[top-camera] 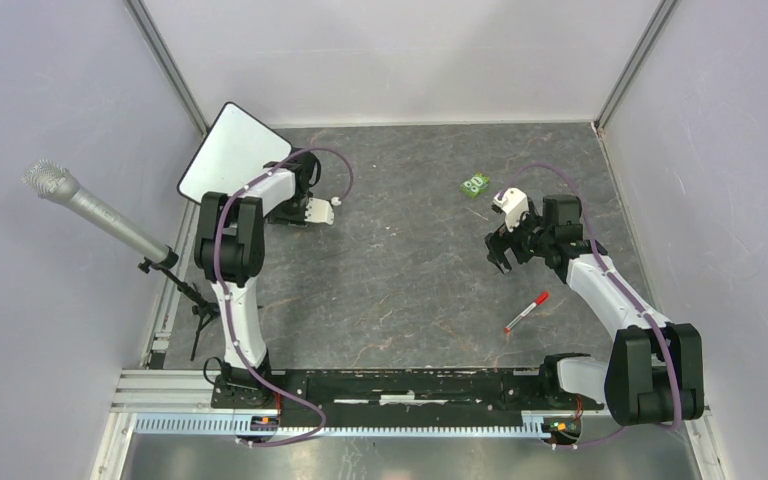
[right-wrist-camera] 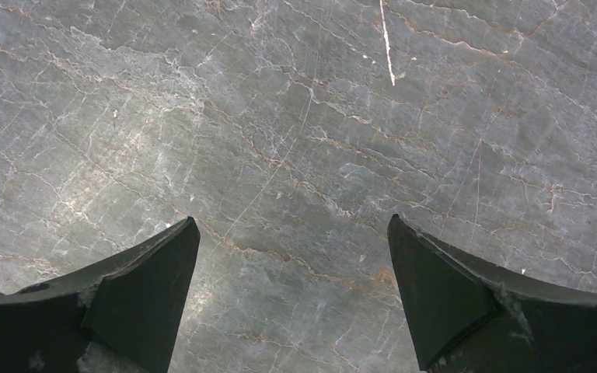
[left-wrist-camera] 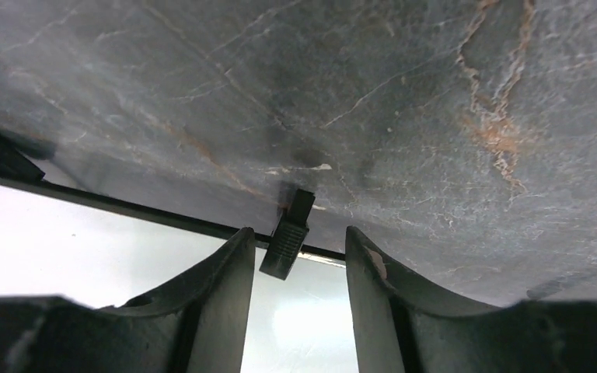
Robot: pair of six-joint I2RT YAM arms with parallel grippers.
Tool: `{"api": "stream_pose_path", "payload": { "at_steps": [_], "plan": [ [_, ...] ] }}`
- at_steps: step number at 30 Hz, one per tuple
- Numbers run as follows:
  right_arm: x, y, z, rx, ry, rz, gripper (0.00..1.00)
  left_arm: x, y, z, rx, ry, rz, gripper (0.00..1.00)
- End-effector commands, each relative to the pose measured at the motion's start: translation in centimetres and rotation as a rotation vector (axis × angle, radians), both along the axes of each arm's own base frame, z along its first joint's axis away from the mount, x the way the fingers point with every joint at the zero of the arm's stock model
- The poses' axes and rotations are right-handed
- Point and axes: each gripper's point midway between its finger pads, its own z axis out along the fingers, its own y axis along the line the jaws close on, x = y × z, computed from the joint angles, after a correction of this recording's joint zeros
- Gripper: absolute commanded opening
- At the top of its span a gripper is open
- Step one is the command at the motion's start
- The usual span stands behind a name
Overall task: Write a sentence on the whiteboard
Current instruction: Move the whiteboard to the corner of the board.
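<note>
Sitting in the far left corner of the table point(top-camera: 400, 280), the whiteboard point(top-camera: 232, 148) shows a plain white face, with the left arm's wrist just beside its near edge. A marker point(top-camera: 526, 312) lies near the right gripper point(top-camera: 501, 258), which hangs over the table. From the left wrist, the left gripper point(left-wrist-camera: 299, 233) has its fingers parted, the board's dark rim and a black foot point(left-wrist-camera: 286, 242) showing between them. From the right wrist, the fingers point(right-wrist-camera: 148, 287) stand wide apart above the tabletop, holding nothing.
</note>
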Motion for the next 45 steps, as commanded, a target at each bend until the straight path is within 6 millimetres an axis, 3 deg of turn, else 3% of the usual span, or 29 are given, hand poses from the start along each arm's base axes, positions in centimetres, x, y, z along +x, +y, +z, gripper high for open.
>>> {"api": "stream_pose_path", "payload": {
  "at_steps": [1, 7, 15, 18, 29, 37, 45],
  "plan": [
    [0.2, -0.2, 0.3, -0.014, -0.027, 0.008, 0.97, 1.1, 1.2, -0.1, 0.068, 0.029, -0.073, 0.50],
    [0.6, -0.7, 0.9, -0.027, -0.046, -0.005, 0.97, 0.5, 0.8, -0.3, 0.089, 0.060, -0.121, 0.34],
    [0.7, -1.3, 1.9, 0.032, -0.050, -0.022, 0.98, -0.9, -1.6, -0.4, 0.119, 0.085, -0.191, 0.09],
    [0.9, -2.5, 2.3, 0.059, -0.049, -0.058, 0.98, -1.6, -3.0, -0.4, 0.124, 0.087, -0.223, 0.03],
    [0.5, -4.6, 4.0, 0.121, -0.060, -0.107, 0.97, -5.7, -10.5, 0.5, 0.166, 0.086, -0.428, 0.02],
    [-0.3, -5.7, 5.5, 0.121, -0.069, -0.132, 0.97, -11.5, -16.8, 1.6, 0.153, 0.088, -0.569, 0.02],
    [-1.4, -6.6, 6.9, 0.088, -0.088, -0.141, 0.98, -17.4, -21.1, 2.2, 0.158, 0.095, -0.679, 0.03]
  ]
}}
